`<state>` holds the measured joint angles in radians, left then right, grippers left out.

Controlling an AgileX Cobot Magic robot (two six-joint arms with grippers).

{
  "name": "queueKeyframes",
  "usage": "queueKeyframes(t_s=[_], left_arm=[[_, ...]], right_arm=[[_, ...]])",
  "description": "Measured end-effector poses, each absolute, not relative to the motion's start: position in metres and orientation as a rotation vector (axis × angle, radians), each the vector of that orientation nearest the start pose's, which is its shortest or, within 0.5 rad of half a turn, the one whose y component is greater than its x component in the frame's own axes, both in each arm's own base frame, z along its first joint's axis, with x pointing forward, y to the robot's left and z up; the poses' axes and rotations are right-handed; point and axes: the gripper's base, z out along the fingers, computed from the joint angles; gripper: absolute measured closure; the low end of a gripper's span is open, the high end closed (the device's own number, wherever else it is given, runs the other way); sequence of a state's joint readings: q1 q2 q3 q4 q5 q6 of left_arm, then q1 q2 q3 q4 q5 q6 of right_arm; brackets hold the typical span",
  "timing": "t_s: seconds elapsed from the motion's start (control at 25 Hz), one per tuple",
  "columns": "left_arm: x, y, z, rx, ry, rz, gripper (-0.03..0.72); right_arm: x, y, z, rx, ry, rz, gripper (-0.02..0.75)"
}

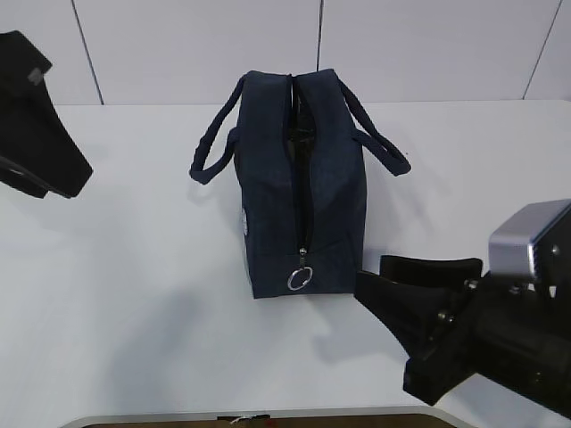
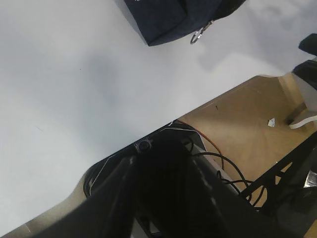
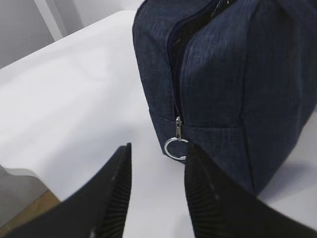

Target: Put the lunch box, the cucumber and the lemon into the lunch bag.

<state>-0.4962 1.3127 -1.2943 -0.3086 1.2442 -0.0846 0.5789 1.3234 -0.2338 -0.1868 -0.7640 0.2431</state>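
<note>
Your right gripper (image 3: pixel 156 191) sits with its jaws parted and nothing between them, low over the white table (image 1: pixel 134 294) just in front of the lunch bag (image 1: pixel 303 187); in the right wrist view the two ribbed fingers (image 3: pixel 116 198) frame bare tabletop, and the silver ring pull (image 3: pixel 174 147) hangs just beyond them at about 12 o'clock, apart from both pads. In the exterior view you see that same gripper at about 4 o'clock from the bag, near its front end but not touching it. Your left gripper (image 1: pixel 40 120) is up at about 9 o'clock from the bag, well apart from it, and its fingers are dark and blurred in the left wrist view (you cannot make out the gap there), though it too stands partly open and you can see nothing held in it. The lunch bag stands upright near the middle of the table, its end wall toward you, both loop handles (image 1: pixel 214 134) flopped outward to either side. Its top zipper (image 1: pixel 296 160) is parted along most of its length, showing a dark slit, with the slider down at the near end and the ring dangling against the navy fabric. The bag's inside is too dark to read.
</note>
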Motion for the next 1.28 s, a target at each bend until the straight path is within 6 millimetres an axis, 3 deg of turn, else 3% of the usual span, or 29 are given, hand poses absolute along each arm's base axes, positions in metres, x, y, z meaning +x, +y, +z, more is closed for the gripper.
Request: queueKeyframes(t_s=[0.28,0.52,1.12,1.28], left_arm=[[0.204,-0.141,0.367,0.513,2.742,-0.587,0.446],[0.204,-0.141,0.367,0.513,2.742,-0.587,0.446],[0.204,-0.141,0.367,0.511,2.742,-0.587,0.453],[0.204,-0.141,0.367,0.51,2.742,-0.588,0.451]], right_arm=[[0.179,0.142,0.155,-0.573,1.721,0.708,0.437],[0.182,0.145,0.122,-0.594,1.839,0.712,0.437],[0.214,0.163,0.105,-0.565,1.848,0.694,0.434],[0.216,0.164,0.106,-0.555,1.842,0.691,0.374]])
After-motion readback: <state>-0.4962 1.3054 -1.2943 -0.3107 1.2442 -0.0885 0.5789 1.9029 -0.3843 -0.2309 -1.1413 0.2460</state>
